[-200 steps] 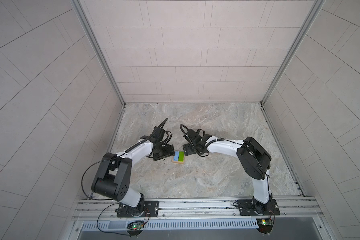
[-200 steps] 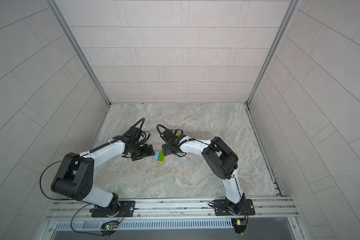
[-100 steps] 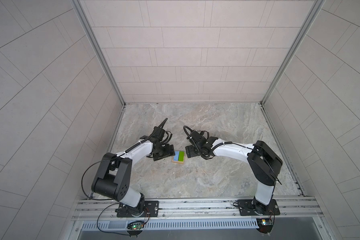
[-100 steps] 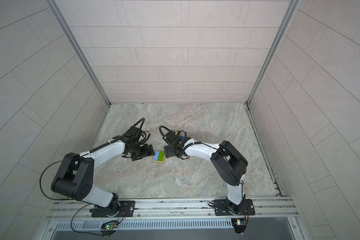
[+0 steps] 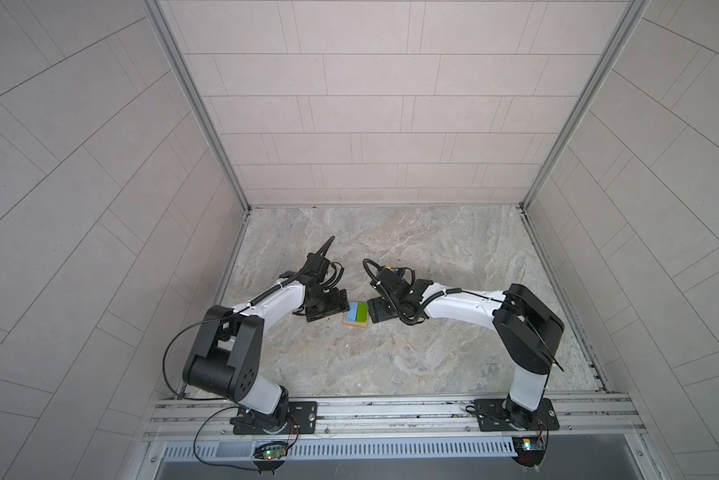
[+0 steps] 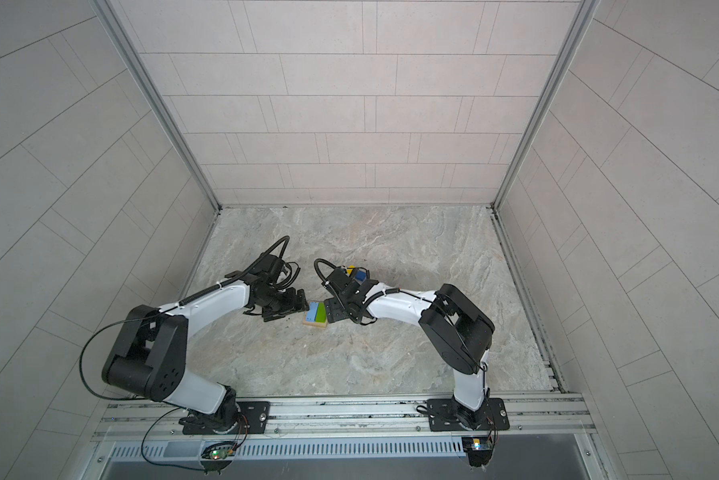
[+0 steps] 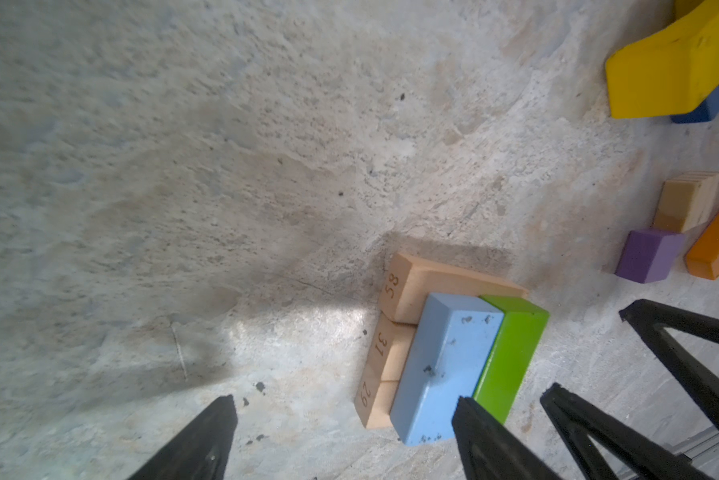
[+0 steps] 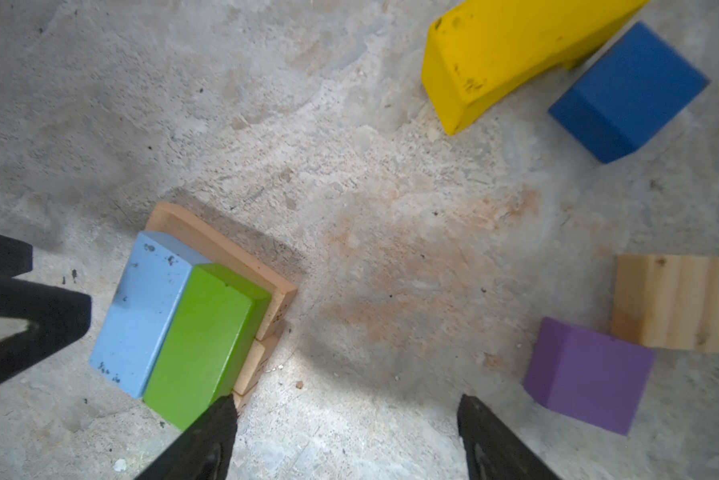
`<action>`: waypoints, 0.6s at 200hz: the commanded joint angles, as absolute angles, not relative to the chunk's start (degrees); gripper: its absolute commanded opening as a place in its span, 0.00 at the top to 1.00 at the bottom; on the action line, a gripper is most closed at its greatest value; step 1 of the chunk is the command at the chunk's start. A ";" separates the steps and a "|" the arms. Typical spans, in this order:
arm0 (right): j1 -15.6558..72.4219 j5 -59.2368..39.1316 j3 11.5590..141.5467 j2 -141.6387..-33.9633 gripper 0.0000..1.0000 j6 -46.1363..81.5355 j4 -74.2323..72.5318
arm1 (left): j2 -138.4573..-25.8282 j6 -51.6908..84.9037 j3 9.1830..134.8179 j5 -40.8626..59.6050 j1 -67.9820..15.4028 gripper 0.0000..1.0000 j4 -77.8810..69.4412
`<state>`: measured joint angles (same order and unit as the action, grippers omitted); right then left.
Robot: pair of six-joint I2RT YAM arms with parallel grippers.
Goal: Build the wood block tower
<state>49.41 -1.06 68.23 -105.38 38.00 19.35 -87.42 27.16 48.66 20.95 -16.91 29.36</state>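
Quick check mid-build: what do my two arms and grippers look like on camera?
Both arms, left arm and right arm, have white links with bulky black joint housings. Black corrugated cables run along each forearm and loop at the wrist. The left gripper and right gripper are black, with tapered triangular fingers showing open cut-outs.

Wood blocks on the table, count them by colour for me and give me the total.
Plain tan blocks: 4
Light-blue block: 1
Green block: 1
Yellow block: 1
Dark-blue block: 1
Purple block: 1
Orange block: 1
Total: 10
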 commanded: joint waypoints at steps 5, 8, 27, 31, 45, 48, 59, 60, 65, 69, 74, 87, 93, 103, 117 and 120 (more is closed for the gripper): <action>50.10 -0.90 68.82 -106.69 0.16 39.02 19.16 | -87.72 26.70 49.94 20.87 -17.14 0.11 29.88; 50.18 -0.88 68.90 -106.79 0.16 39.07 19.16 | -87.72 26.69 49.95 20.79 -17.14 0.11 29.88; 50.52 -0.79 69.15 -107.18 0.16 39.11 19.07 | -87.71 26.65 49.84 20.72 -17.17 0.11 29.88; 50.45 -0.79 69.17 -107.21 0.16 39.12 19.07 | -87.70 26.69 49.88 20.71 -17.14 0.11 29.88; 50.58 -0.86 69.31 -107.31 0.16 39.12 19.08 | -87.71 26.69 49.75 20.70 -17.14 0.11 29.84; 50.59 -0.80 69.33 -107.39 0.16 39.12 19.07 | -87.86 26.69 49.75 20.74 -17.14 0.11 29.88; 50.54 -0.81 69.35 -107.49 0.16 39.11 19.08 | -87.87 26.70 49.75 20.72 -17.18 0.11 29.80; 50.58 -0.80 69.35 -107.49 0.16 39.11 19.08 | -87.84 26.71 49.75 20.73 -17.20 0.11 29.80; 50.54 -0.79 69.35 -107.63 0.16 39.11 19.07 | -87.83 26.63 49.69 20.70 -17.17 0.11 29.79; 50.58 -0.77 69.47 -107.63 0.16 39.11 19.08 | -87.94 26.67 49.66 20.68 -17.15 0.11 29.79; 50.66 -0.81 69.48 -107.58 0.16 39.11 19.07 | -87.94 26.72 49.66 20.72 -17.18 0.11 29.79; 50.64 -0.79 69.52 -107.69 0.16 39.11 18.98 | -87.92 26.67 49.67 20.74 -17.17 0.11 29.80; 50.63 -0.79 69.60 -107.77 0.16 39.15 18.99 | -87.89 26.68 49.66 20.74 -17.14 0.11 29.80; 50.68 -0.81 69.70 -107.89 0.16 39.20 18.98 | -87.81 26.71 49.68 20.73 -17.14 0.11 29.80; 50.74 -0.79 69.81 -108.04 0.16 39.20 18.90 | -87.72 26.69 49.67 20.66 -17.15 0.11 29.79; 50.72 -0.83 69.86 -108.02 0.16 39.20 18.90 | -87.67 26.65 49.58 20.67 -17.14 0.11 29.79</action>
